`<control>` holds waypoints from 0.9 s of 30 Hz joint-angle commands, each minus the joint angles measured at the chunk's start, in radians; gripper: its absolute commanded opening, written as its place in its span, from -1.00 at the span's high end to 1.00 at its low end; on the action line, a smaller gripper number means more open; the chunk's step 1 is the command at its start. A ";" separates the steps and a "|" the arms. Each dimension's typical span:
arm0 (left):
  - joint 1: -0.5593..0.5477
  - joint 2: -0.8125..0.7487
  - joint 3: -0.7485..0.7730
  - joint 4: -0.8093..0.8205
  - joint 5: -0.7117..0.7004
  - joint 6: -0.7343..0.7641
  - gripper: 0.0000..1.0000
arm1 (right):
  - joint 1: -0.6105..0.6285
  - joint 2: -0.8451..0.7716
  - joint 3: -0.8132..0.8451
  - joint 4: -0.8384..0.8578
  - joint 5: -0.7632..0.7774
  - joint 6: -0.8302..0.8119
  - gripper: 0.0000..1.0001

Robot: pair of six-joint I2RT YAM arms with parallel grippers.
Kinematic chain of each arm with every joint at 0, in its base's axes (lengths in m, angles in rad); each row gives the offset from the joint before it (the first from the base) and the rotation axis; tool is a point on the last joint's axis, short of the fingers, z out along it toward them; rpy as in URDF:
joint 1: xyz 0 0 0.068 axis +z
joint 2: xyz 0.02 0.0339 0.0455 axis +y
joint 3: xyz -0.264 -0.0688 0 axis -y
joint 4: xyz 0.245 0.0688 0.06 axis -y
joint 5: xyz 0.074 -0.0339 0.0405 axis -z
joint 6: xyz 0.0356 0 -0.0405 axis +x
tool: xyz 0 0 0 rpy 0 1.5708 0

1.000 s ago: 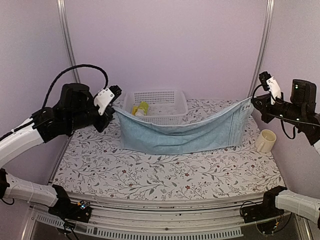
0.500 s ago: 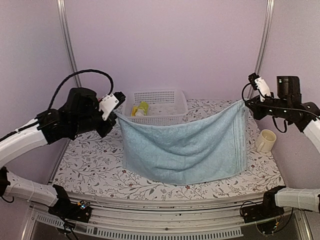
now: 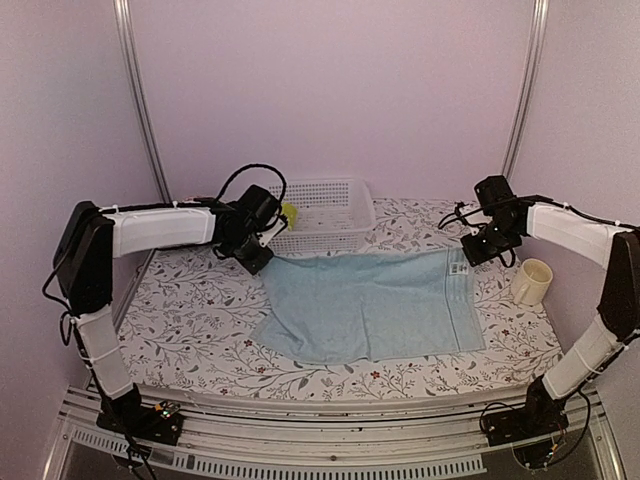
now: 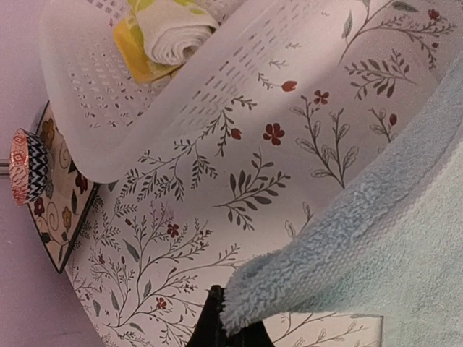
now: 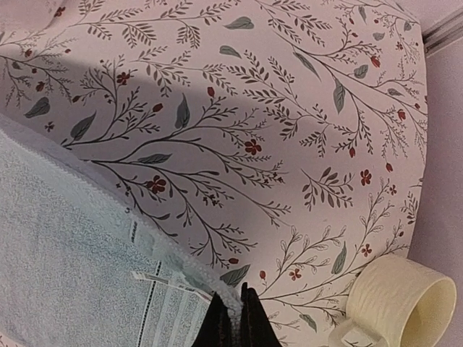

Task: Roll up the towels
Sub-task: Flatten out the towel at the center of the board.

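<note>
The pale light blue towel (image 3: 372,306) lies with its near part on the floral tablecloth and its far edge held up. My left gripper (image 3: 259,259) is shut on its far left corner (image 4: 249,293), a little above the table. My right gripper (image 3: 470,251) is shut on its far right corner (image 5: 230,300), beside a white care label (image 5: 163,282). The yellow-green towel (image 3: 289,214) lies rolled in the white basket (image 3: 335,228); it also shows in the left wrist view (image 4: 163,32).
A cream mug (image 3: 531,281) stands at the right edge, close to my right gripper, and shows in the right wrist view (image 5: 394,300). A dark floral mat (image 4: 54,199) with a small patterned object (image 4: 27,166) lies left of the basket. Walls close in behind and at both sides.
Both grippers have come down and inward from raised positions. The blue towel, hanging stretched between them before, now has its near part on the table, with its far corners still held up.
</note>
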 commanded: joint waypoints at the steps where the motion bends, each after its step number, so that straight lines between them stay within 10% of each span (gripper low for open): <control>1: 0.005 0.057 0.096 0.009 -0.007 -0.026 1.00 | -0.003 0.051 0.073 0.019 0.122 0.035 0.95; 27: -0.143 -0.346 -0.021 -0.346 -0.279 -0.217 1.00 | -0.017 -0.410 0.029 -0.081 -0.036 0.055 0.95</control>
